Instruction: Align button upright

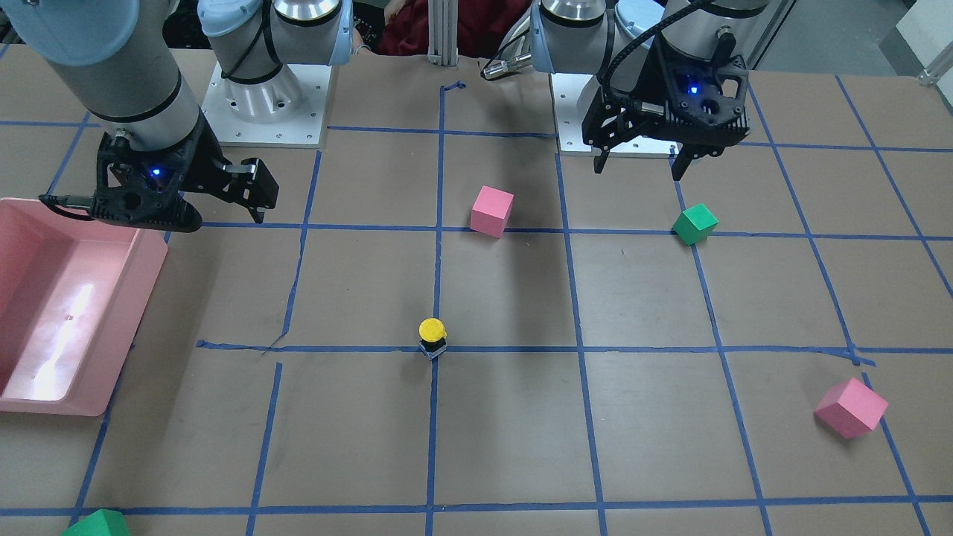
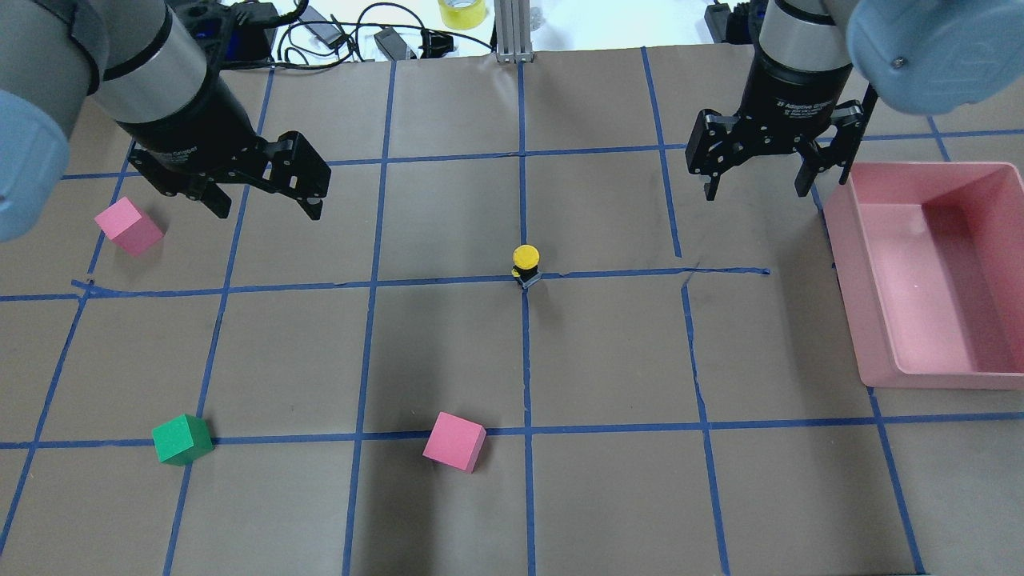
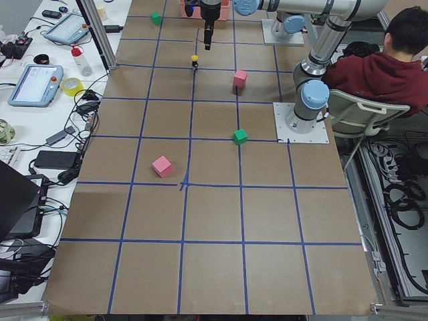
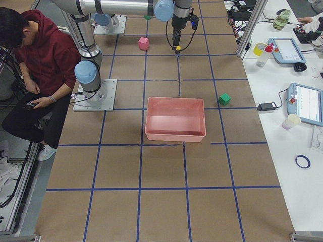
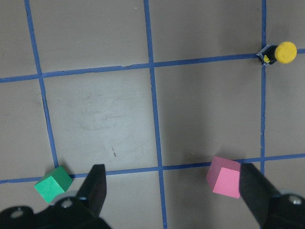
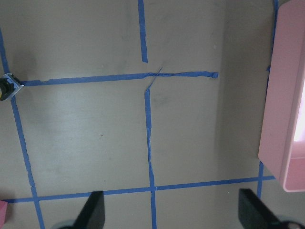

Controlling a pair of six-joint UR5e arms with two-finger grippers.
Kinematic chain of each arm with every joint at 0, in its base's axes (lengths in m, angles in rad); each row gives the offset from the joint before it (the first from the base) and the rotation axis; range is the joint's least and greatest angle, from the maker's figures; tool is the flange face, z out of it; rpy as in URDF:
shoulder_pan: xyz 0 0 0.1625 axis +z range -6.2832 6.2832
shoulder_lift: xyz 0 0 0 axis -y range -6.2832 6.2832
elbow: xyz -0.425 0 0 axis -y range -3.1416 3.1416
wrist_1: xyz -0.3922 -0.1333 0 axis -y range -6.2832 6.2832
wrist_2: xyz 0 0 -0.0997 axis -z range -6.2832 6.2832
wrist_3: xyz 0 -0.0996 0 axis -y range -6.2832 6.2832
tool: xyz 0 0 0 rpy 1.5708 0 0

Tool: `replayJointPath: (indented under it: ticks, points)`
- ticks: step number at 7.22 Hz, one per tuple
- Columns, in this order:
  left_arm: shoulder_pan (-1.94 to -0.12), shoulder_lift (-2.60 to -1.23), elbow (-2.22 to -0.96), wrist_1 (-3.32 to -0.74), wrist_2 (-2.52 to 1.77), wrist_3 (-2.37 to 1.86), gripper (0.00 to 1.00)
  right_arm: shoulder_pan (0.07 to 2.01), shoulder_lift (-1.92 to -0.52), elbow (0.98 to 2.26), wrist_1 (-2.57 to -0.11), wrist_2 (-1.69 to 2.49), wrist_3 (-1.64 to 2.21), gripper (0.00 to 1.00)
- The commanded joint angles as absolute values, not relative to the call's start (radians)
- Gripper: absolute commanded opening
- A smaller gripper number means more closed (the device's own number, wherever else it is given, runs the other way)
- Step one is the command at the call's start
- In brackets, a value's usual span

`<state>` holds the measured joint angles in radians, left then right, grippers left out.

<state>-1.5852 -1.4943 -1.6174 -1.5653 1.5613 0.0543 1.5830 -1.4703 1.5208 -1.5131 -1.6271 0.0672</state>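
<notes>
I have the small push-button with the round yellow cap and black body (image 2: 526, 264) standing upright, cap on top, right on a crossing of the blue tape lines (image 2: 526, 360) near the middle of the brown paper-covered desk (image 2: 448, 344). Nothing touches it.

My left hand (image 2: 268, 212) hangs above the desk with its two fingers spread apart and nothing between them. The button is well apart from it, off toward the desk's centre. In the left wrist view the button sits in the upper right corner, far from the two finger tips at the bottom edge.

My right hand (image 2: 755, 192) hovers on the other side, fingers also spread and empty, next to the far corner of the pink plastic bin (image 2: 944, 381). The button is well clear of this hand too; the right wrist view catches only a sliver of it at the left edge. From overhead the button lies between the two hands, slightly nearer the robot's side than either set of fingertips.

One pink cube (image 2: 128, 226) rests just beside the left hand's side of the desk. A second pink cube (image 2: 454, 441) and a green cube (image 2: 182, 439) lie nearer the robot, both apart from the button.
</notes>
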Motion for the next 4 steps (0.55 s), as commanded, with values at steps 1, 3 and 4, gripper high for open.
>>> replayJointPath:
  ticks: [1,3,4]
  points:
    - [-1.585,-1.496,-1.623,-1.563,1.562,0.057,1.00,1.585,-1.444,1.522,-1.552,-1.618,0.066,1.00]
    - [-1.585,-1.496,-1.624,-1.565,1.560,0.051,1.00,1.609,-1.414,1.520,-1.651,-1.617,0.066,1.00]
    - [-1.585,-1.496,-1.623,-1.565,1.563,0.054,1.00,1.652,-1.363,1.520,-1.755,-1.615,0.069,1.00]
